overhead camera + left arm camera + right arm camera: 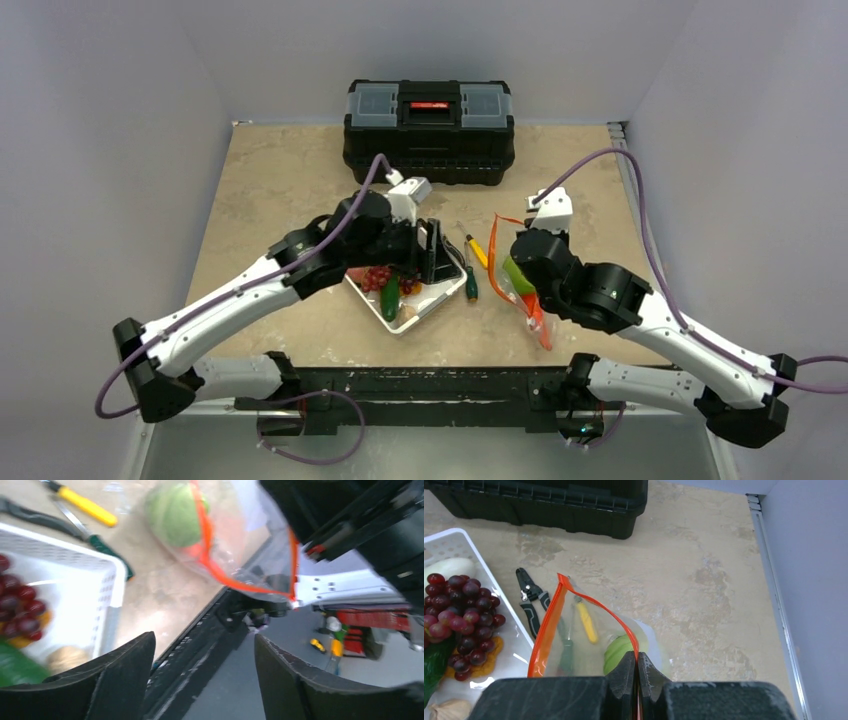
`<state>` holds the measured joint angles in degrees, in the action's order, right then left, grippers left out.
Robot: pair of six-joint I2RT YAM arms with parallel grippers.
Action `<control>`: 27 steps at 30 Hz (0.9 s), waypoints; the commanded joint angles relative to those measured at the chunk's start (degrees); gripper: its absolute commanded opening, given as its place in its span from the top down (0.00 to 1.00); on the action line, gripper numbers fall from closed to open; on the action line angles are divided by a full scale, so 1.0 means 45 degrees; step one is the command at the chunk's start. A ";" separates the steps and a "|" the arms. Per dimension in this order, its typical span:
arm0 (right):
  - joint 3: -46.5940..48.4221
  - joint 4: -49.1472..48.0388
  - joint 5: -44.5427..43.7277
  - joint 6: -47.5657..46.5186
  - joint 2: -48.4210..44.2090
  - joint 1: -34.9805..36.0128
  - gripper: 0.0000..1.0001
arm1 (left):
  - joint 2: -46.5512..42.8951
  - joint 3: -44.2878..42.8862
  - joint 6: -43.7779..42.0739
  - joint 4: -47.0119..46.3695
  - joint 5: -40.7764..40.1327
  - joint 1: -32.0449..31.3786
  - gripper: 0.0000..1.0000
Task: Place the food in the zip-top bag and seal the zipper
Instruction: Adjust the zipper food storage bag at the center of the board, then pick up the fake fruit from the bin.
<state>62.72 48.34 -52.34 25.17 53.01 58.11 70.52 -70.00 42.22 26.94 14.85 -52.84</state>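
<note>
Right wrist view, bottom centre: right gripper [636, 677] clamps the orange-red zipper strip [544, 635] of the clear plastic bag [601, 630]; left gripper [202, 652] stands wide, empty.

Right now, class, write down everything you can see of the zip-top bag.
The zip-top bag is a clear, crinkly plastic pouch with an orange-red zipper strip along its mouth. The mouth gapes open, the strip bowed into a loop. The right pincer, shut, pinches one side of the strip, holding the mouth up. A pale green cabbage piece sits inside; a yellow-handled screwdriver on the table shows through the plastic. Whether the bottom rests on the table cannot be told.
</note>
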 commanded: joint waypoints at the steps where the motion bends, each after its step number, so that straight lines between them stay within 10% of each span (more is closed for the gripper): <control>1: 0.0313 -0.0974 -0.1680 -0.0375 -0.0430 -0.0022 1.00 | -0.1166 0.0689 -0.1556 0.2725 -0.3066 0.0232 0.24; 27: -0.1593 -0.3555 -0.0332 -0.1725 -0.1092 -0.0017 1.00 | 0.1067 0.1581 -0.2341 0.3542 -0.5498 0.1225 0.21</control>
<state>60.01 39.68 -59.35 16.49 47.86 58.06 74.32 -59.64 34.72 44.99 -9.82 -50.57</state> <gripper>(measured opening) 0.005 0.780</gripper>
